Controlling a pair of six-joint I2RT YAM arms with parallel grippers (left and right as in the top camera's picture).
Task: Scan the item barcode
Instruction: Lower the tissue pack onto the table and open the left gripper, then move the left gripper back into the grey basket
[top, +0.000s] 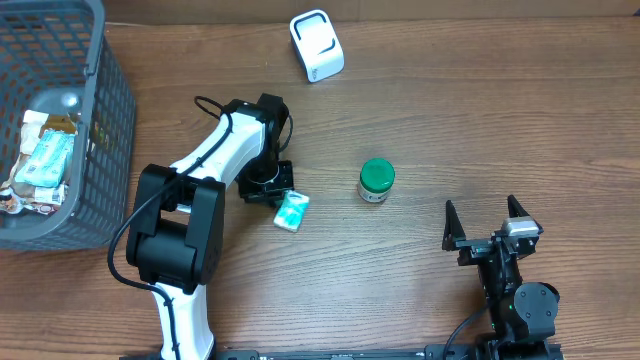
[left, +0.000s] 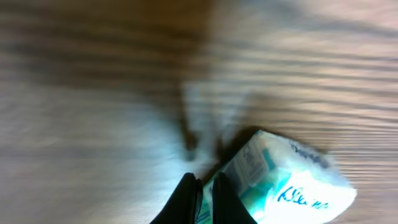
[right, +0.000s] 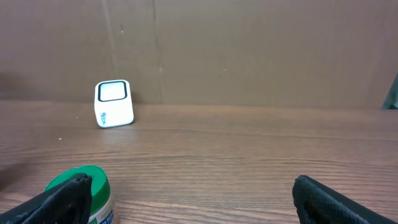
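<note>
Our left gripper (left: 204, 188) is pinched shut on the edge of a teal-and-white packet (top: 291, 211) near the middle of the wooden table (top: 450, 110), left of a green-lidded jar (top: 377, 180). Our right gripper (top: 481, 208) stands wide, holding nothing. The white barcode scanner (top: 317, 45) sits well apart, toward the far edge.

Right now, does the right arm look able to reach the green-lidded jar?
Probably yes. The right end effector stands open, facing the far edge, the green-lidded jar off to its left, with only bare table between them. The left end effector, shut on the tissue packet, sits beyond the jar, out of the path.
</note>
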